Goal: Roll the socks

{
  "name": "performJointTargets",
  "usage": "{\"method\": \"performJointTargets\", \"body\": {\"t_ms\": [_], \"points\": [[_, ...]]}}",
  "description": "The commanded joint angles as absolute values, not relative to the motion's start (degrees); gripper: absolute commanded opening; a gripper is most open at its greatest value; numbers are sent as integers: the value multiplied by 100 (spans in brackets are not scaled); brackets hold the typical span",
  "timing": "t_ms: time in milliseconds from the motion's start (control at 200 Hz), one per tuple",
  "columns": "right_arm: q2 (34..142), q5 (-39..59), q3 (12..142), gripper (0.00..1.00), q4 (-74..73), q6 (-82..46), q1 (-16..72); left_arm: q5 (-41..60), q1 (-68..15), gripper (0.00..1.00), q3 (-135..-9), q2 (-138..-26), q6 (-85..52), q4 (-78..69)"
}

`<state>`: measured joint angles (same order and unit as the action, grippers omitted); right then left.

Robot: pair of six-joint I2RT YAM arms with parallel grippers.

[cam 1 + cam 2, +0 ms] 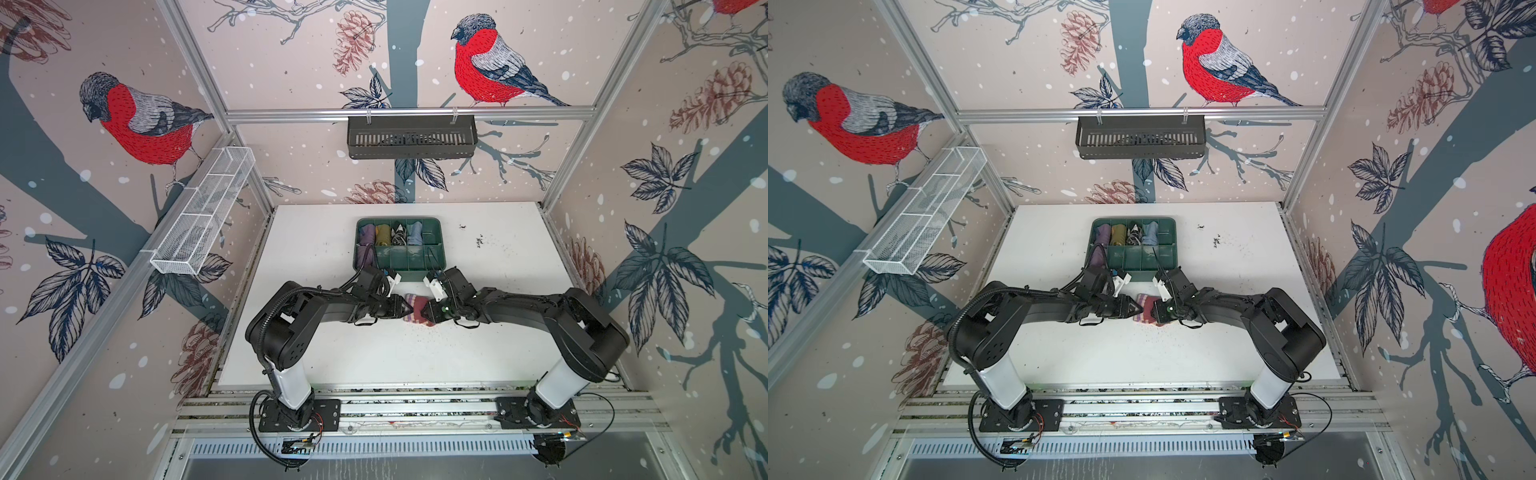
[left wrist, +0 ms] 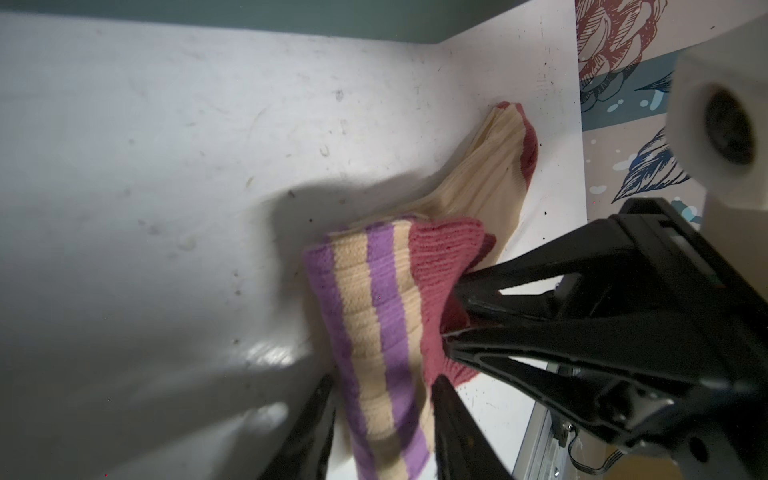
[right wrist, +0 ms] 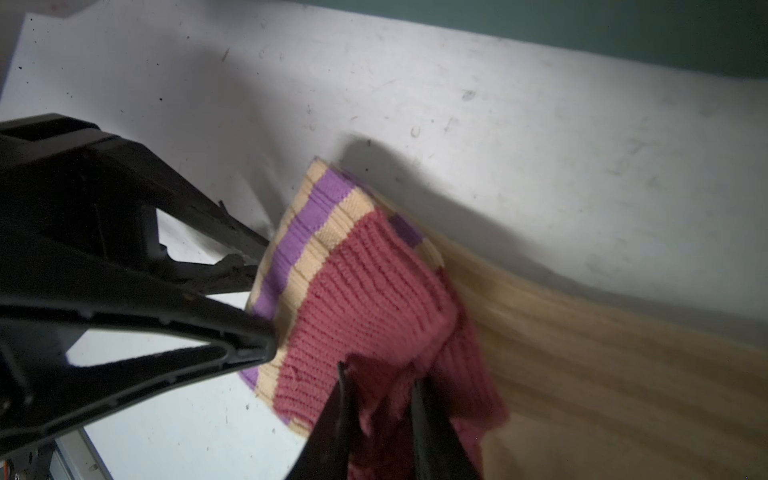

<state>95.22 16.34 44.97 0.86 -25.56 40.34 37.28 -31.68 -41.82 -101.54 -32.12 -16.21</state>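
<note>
the left gripper (image 2: pixel 384 380) is closing on and the right gripper (image 3: pixel 379 374) pinches the striped sock (image 2: pixel 374 291), largely hidden from above.

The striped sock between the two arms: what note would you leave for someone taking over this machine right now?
Left tool: closing on the striped leg of the tan ribbed sock with purple stripes and dark red cuff.
Right tool: closed on that sock's cuff.
Where: on the white table, just robot-side of the green compartment tray; foot and red toe lie unrolled. Purple sock: not seen beside it.
Done: leg end looks folded over.
Left: rolling the rest, likely tucking into the cuff.
</note>
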Motion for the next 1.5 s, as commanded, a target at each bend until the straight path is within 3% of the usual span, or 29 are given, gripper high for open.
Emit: {"method": "performJointTargets", "body": {"t_ms": [0,195,385,480,620,770,1041,1496], "points": [[9570,1593,4465,27,281,-2588,4034,3805,-3173,37,-4202,-10221,-3248,-1785],[9606,1644,4481,27,245,-2584,4031,3990,-3173,15,-4235,-10286,-3286,-1903],[9583,1723,4497,28,229,-2563,4008,3976,-3173,0,-4276,-10172,-3185,-1741],[9427,1837,4486,30,237,-2519,3958,3859,-3160,0,-4369,-10099,-2999,-1348],[8940,2136,4386,43,206,-2471,3752,3698,-3164,0,-4547,-10047,-2643,-671],[8492,2164,4241,46,284,-2384,3404,3482,-3154,0,-4719,-9970,-2289,32],[8767,2268,4044,29,163,-2335,3188,2736,-3138,0,-5233,-9694,-1594,1566],[9363,2498,3990,27,-352,-2505,3409,1778,-3246,0,-6286,-9639,-1026,3318]]}}
